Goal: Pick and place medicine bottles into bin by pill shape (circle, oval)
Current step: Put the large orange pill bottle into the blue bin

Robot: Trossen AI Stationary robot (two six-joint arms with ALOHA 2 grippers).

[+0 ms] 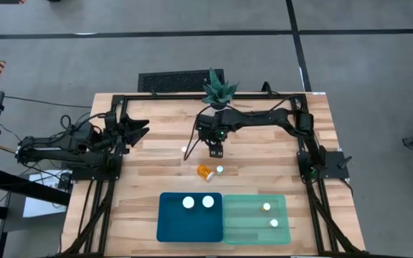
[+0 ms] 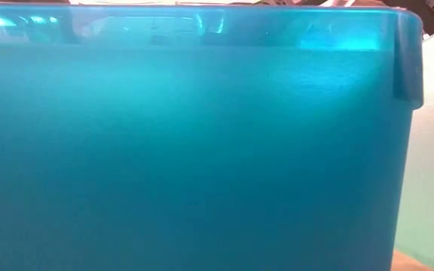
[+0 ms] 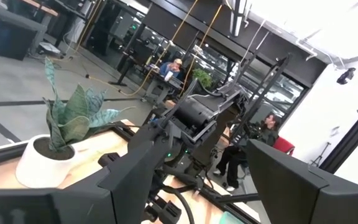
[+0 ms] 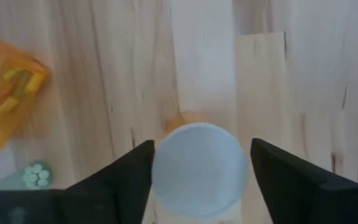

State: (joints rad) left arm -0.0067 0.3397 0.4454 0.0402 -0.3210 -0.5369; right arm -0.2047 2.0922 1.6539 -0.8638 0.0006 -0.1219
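Observation:
My right gripper points down at the table's middle, its fingers on either side of an upright medicine bottle's white cap; amber shows just beyond the cap. Beside it an amber bottle lies on its side, and a white-capped one stands. Another white cap sits to the gripper's left. The blue bin holds two bottles. The mint bin holds two more. My left gripper waits open at the far left. My right gripper is closing around the upright bottle's round white cap, its two fingers not yet gripping it. The fingers come from above, pointing down. The bottle stands upright; its foot is hidden under the cap.
A white pot with a green plant stands at the far edge just behind my right gripper, and a black grille lies beyond it. The blue bin's wall fills the low view. Black frame rails run along both table sides.

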